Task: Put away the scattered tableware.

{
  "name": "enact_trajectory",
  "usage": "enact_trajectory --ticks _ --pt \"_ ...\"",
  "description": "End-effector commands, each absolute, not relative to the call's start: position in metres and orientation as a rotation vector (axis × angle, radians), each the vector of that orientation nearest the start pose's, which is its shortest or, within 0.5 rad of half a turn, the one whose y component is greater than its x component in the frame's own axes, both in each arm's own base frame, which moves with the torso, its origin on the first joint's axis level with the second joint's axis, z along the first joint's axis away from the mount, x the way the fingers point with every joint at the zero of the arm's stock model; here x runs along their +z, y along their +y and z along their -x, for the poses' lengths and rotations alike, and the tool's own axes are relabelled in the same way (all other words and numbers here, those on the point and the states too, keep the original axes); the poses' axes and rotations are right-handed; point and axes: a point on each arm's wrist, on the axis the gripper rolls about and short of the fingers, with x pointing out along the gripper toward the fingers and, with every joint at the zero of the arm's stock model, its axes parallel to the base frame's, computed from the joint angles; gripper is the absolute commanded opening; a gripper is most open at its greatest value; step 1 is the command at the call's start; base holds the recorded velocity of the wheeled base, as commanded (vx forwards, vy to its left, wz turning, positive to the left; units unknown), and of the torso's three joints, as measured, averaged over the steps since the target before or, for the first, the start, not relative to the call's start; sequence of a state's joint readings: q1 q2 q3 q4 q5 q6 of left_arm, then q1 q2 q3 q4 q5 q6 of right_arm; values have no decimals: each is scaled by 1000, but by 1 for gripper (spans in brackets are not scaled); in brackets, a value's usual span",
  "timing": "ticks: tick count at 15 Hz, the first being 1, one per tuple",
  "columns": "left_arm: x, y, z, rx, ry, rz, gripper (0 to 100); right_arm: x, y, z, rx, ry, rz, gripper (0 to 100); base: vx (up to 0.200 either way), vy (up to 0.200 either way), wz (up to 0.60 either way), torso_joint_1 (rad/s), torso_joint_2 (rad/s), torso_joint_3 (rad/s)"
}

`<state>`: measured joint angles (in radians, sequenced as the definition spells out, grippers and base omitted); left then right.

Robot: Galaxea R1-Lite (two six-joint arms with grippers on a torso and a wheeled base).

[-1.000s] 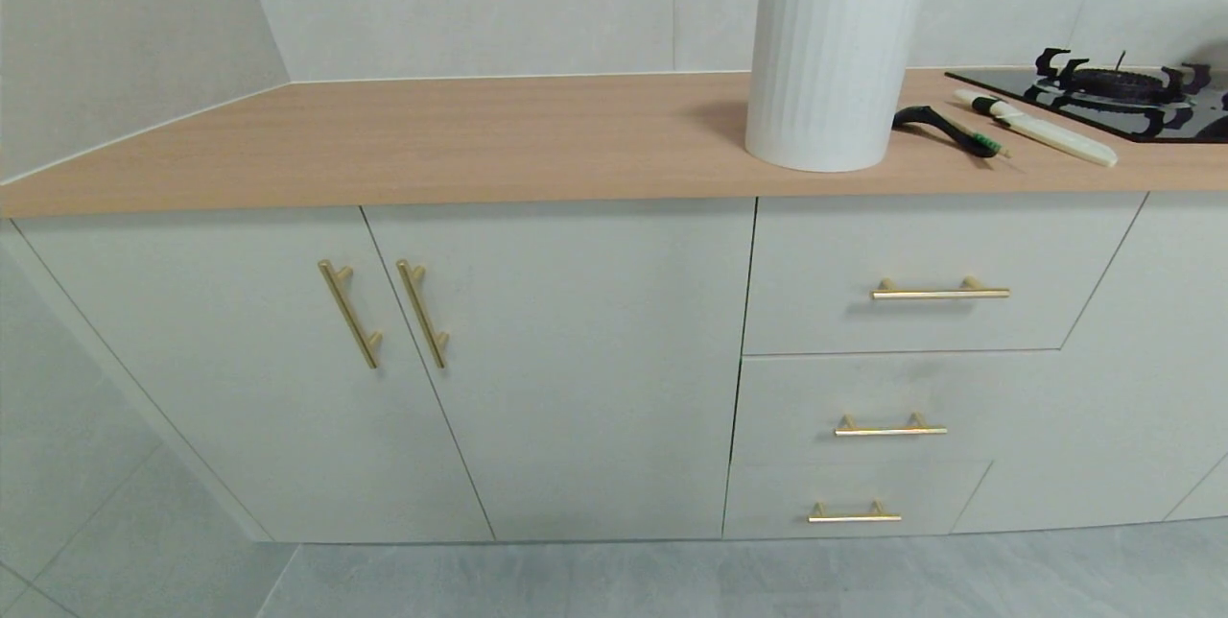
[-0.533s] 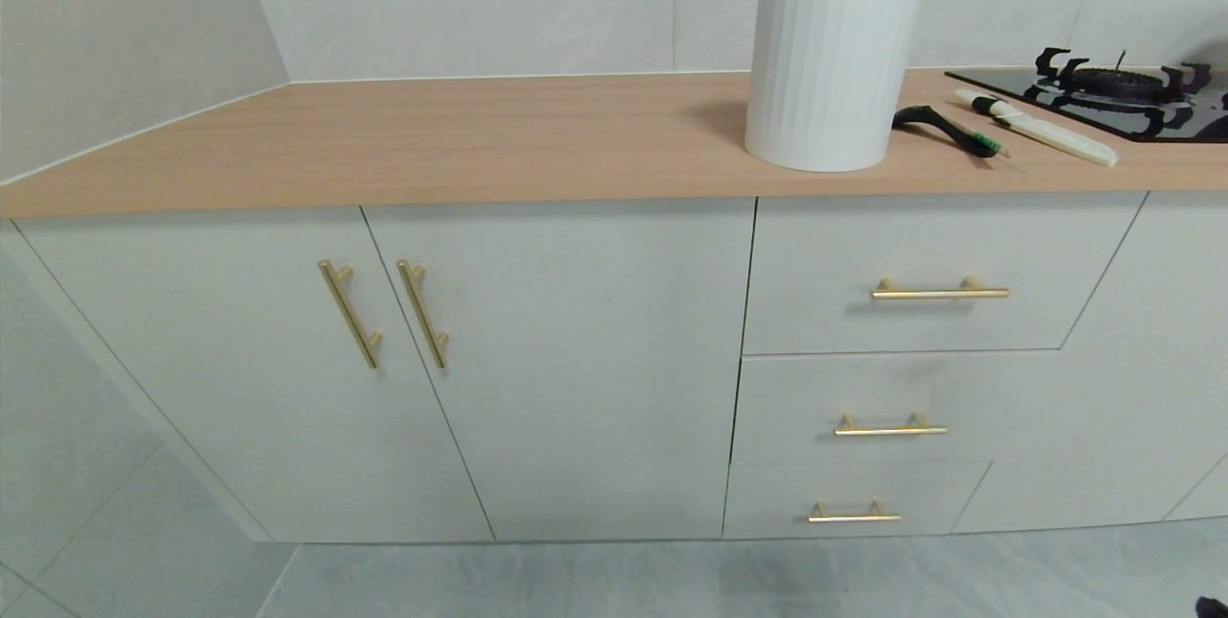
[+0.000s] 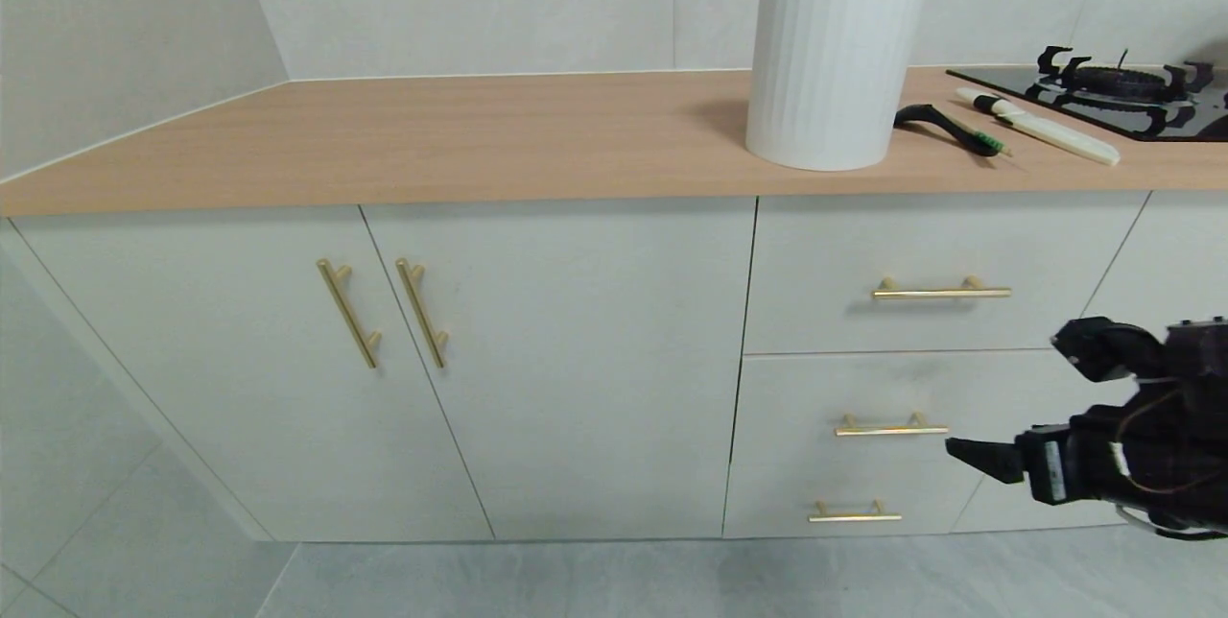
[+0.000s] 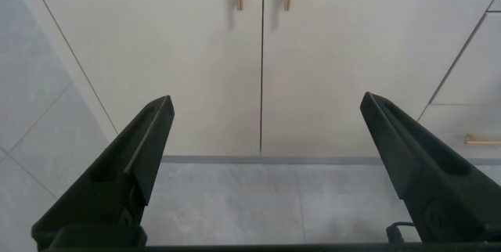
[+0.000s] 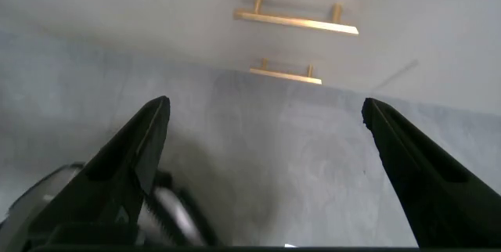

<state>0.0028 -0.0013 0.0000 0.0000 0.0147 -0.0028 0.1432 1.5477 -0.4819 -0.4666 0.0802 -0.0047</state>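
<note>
risk sits mostly with the right gripper (image 3: 1022, 397): it hangs wide open and empty, low in front of the drawers, near the middle drawer handle (image 3: 890, 427) and well below the countertop (image 3: 432, 138). tableware is up on that countertop: a black-handled tool (image 3: 945, 129) and a white knife (image 3: 1041, 127) lie flat side by side, between the tall white ribbed container (image 3: 830, 52) and the stove (image 3: 1118, 90). going up from here, a finger could catch a drawer handle or the counter's front edge. the black-handled tool lies just beside the container, maybe touching it, so a wide approach could bump the container and tip it. both pieces are thin and flat, so a pinch may slip or skid them toward the stove. left gripper (image 4: 266, 103) is spread open and empty too, low, facing the cupboard doors (image 4: 156, 41); trouble there only if it swings into them.
</note>
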Motion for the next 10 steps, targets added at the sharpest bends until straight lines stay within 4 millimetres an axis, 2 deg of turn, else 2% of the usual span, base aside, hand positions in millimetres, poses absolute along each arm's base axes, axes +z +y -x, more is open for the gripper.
enact_trajectory --ticks 1,4,10 --pt "75 0 23 18 0 3 100 62 44 -275 214 741 39 100 0 0 0 0 0 0" --pt "75 0 23 18 0 3 100 35 45 -291 155 735 58 100 0 0 0 0 0 0" --pt "75 0 23 18 0 3 100 6 45 -315 27 616 58 100 0 0 0 0 0 0"
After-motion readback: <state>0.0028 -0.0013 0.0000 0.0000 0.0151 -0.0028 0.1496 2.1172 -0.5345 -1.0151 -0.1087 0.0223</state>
